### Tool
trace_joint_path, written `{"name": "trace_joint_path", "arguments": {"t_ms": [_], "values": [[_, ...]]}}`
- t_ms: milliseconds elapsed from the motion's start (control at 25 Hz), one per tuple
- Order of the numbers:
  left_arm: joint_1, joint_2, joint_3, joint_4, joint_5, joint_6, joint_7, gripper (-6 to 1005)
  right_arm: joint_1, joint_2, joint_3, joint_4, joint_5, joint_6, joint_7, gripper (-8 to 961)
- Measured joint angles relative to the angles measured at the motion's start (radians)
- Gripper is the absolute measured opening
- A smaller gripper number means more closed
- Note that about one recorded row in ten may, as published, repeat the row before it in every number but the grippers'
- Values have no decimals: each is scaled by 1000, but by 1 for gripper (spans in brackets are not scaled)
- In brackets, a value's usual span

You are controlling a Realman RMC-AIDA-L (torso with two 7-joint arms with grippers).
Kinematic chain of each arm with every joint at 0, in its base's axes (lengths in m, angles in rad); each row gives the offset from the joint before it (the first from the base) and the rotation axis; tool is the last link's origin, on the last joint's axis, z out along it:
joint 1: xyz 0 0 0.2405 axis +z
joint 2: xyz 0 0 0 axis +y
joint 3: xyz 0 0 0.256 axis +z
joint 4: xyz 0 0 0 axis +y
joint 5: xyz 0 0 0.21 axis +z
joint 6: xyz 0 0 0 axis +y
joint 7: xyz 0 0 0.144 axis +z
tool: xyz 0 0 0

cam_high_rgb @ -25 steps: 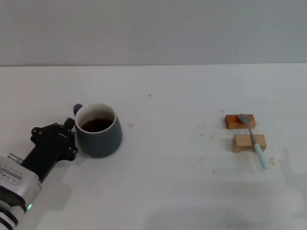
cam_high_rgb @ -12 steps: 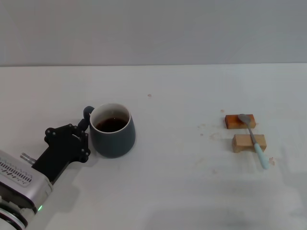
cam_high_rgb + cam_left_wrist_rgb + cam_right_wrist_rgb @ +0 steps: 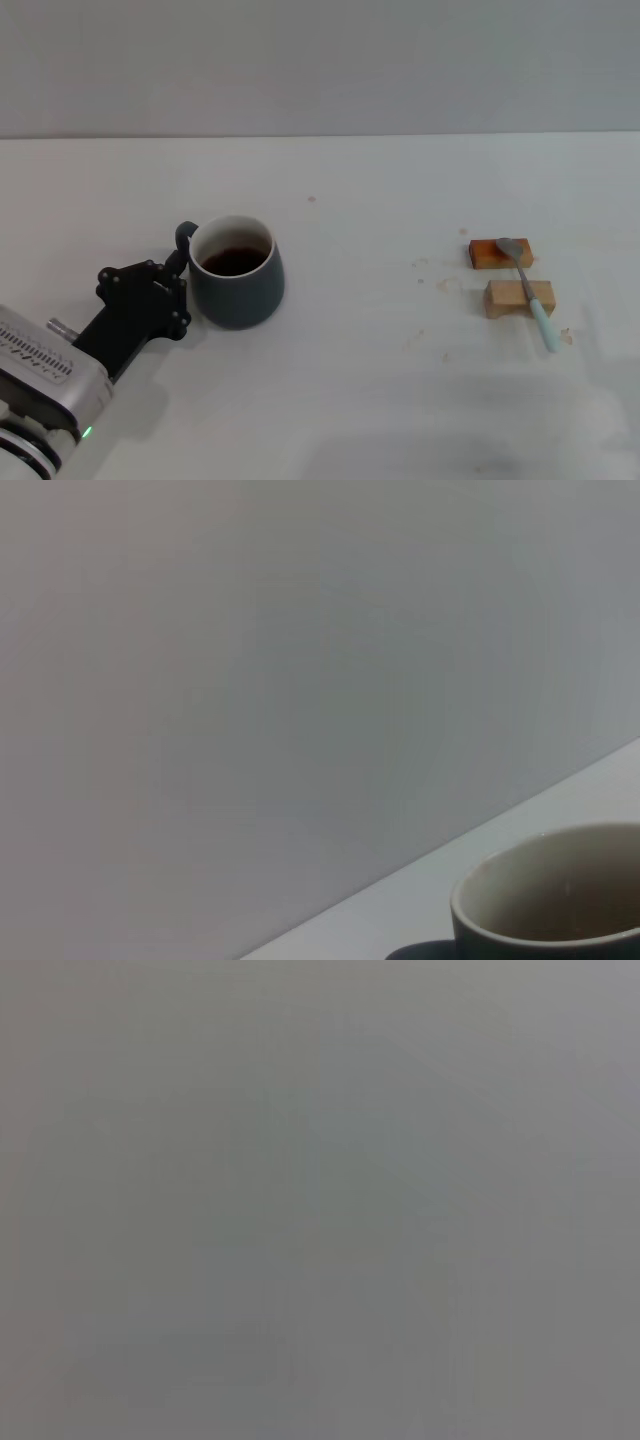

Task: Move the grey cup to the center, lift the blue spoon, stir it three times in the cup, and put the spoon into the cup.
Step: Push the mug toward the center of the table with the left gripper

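One grey cup (image 3: 237, 285), one blue spoon (image 3: 527, 284), two blocks (image 3: 509, 275); left jaws' state unclear.

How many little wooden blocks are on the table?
2. An orange block lies under the spoon's bowl end, on the table's right side. A tan block sits just in front of it, under the spoon's handle. Nothing seems hidden.

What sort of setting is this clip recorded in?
Probably a lab test bench, not a kitchen: a bare white table against a blank grey wall, the blue spoon staged on two wooden blocks, and the left gripper at the handle of the grey cup.
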Motion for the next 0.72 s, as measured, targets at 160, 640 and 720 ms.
{"name": "trace_joint_path", "arguments": {"t_ms": [160,640,720], "values": [[-6,-1,24,-26,0,-3,0,-2,0,0,-9,0,1,0,0,716],[-16,-5,62,-69,2,-6,-2,-2,1,0,-12,0,-2,0,0,716],[-16,-5,64,-69,2,-6,-2,-2,1,0,-13,0,-2,0,0,715]]}}
